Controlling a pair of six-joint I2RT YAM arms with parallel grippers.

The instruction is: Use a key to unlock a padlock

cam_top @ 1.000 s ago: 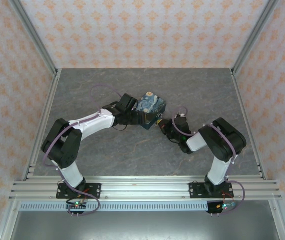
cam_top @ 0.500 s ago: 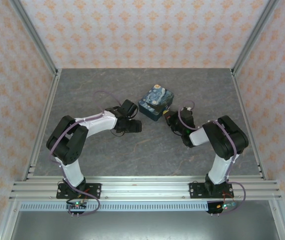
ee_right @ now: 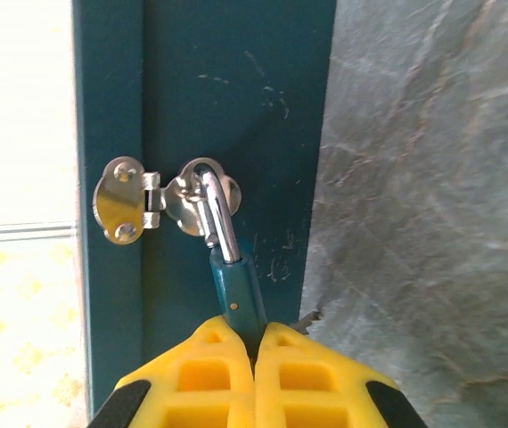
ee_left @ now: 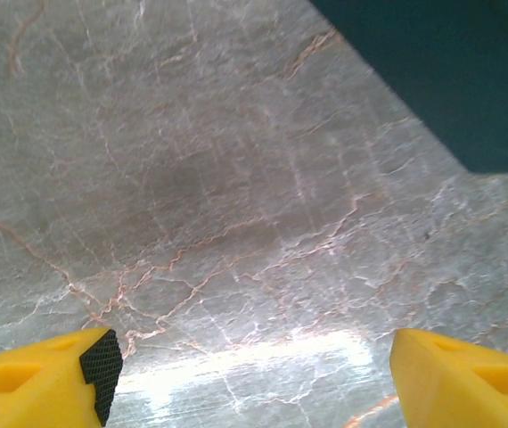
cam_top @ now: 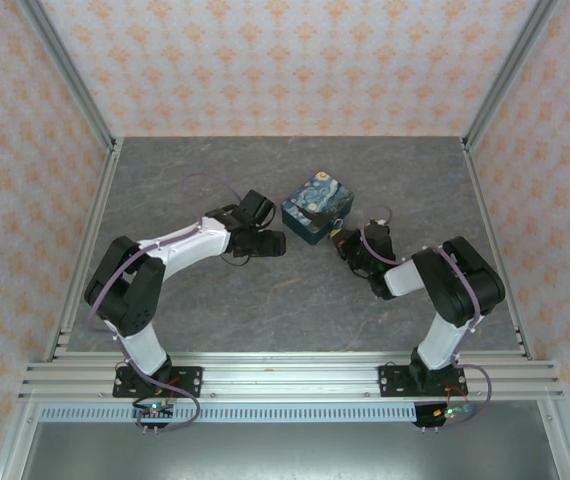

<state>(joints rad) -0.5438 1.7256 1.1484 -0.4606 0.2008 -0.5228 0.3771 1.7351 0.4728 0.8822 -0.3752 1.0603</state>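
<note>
A small teal-blue padlock (ee_right: 236,290) hangs by its silver shackle (ee_right: 220,214) from a metal hasp (ee_right: 125,201) on the dark blue side of a starry-night printed box (cam_top: 317,205). My right gripper (ee_right: 256,332) is shut on the padlock body, and it sits at the box's near right corner (cam_top: 340,240). A toothed metal tip, apparently the key (ee_right: 308,317), pokes out beside the right finger; the rest of the key is hidden. My left gripper (ee_left: 249,357) is open over bare table, just left of the box (cam_top: 270,243). The box side (ee_left: 441,71) sits at that view's upper right.
The box rests on a grey marbled table (cam_top: 215,290) fenced by aluminium posts and patterned walls (cam_top: 285,60). There is open floor in front of and behind the box.
My left gripper has stayed open beside the box. The box has shifted right and away, and my right gripper has followed it.
</note>
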